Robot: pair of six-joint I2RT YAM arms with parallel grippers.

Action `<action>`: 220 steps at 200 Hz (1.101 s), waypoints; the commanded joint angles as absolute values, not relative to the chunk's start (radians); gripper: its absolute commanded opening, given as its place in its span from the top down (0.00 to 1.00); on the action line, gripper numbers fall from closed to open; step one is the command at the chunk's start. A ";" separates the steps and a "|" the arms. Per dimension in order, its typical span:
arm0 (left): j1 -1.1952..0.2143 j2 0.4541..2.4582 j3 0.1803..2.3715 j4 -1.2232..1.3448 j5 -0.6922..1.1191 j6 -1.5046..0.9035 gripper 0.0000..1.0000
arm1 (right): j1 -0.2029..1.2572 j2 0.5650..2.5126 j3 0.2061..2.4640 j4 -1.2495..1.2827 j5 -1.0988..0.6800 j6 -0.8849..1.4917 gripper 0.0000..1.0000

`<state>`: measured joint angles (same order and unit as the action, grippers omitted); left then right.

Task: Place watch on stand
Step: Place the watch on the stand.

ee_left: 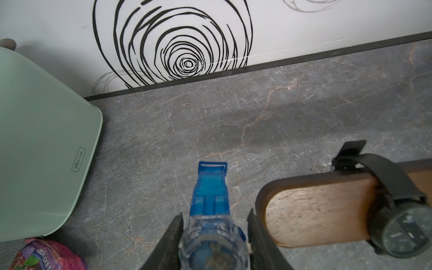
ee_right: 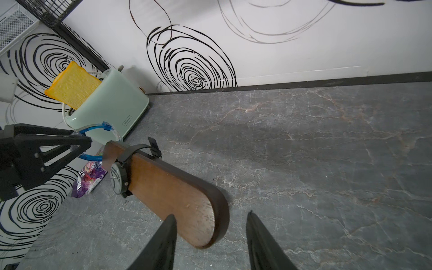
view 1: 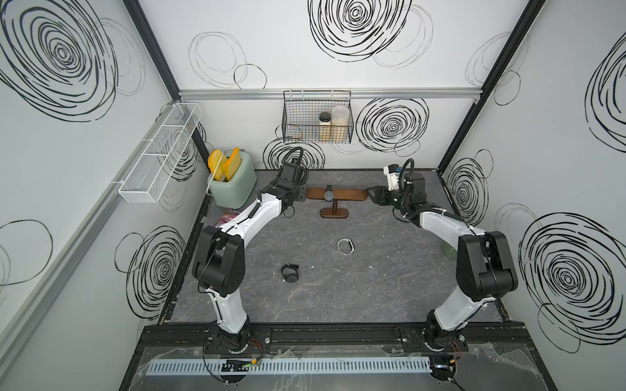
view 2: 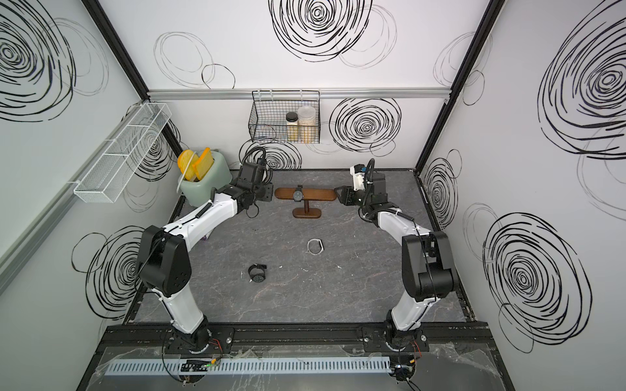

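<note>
At the back of the counter point(view 1: 372, 287), our left tool point(ee_left: 215, 212) is clamped on the case of a translucent blue watch point(ee_left: 211, 187), one finger on each side, with the strap reaching out ahead of them. In the right wrist view the strap curves round like a hoop; whether it is buckled we cannot tell. This tool sits just beside the left rounded end of the stand point(view 1: 349, 195), the dark wooden bar on its short post and oval base. The blue watch is not yet over the bar.

At the opposite end, our right tool point(ee_right: 211, 214) stands partly apart and straddles the bar's right tip. We see a gap between the wood and one finger, so it grips nothing; whether the other finger touches, we cannot tell. A black watch point(view 1: 329, 195) is already wrapped around the bar, above the post. Well in front, a white band point(view 1: 346, 246) and a second dark watch point(view 1: 290, 273) lie loose on the counter.

We judge the step in hand to be the threading, with the blue watch carried to the free end. The next move calls for the right tool to steady the bar. The left must then bring the hoop level with the bar's end and slide it on sideways. The hoop looks little wider than the bar, so alignment matters, and a snag could tip the stand.
</note>
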<state>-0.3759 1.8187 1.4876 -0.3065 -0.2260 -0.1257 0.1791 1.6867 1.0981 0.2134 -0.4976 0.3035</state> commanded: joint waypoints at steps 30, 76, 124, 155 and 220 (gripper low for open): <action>-0.411 1.842 1.535 -0.277 -0.250 -0.112 0.72 | 0.179 1.698 1.091 0.242 -0.523 0.299 0.50; -0.431 1.856 1.551 -0.287 -0.253 -0.117 0.72 | 0.181 1.709 1.089 0.245 -0.526 0.299 0.51; -0.445 1.865 1.555 -0.286 -0.255 -0.121 0.72 | 0.184 1.724 1.090 0.244 -0.522 0.298 0.52; -0.451 1.870 1.555 -0.283 -0.255 -0.123 0.72 | 0.188 1.732 1.092 0.245 -0.523 0.298 0.52; -0.472 1.885 1.574 -0.290 -0.259 -0.126 0.72 | 0.196 1.747 1.100 0.244 -0.535 0.296 0.53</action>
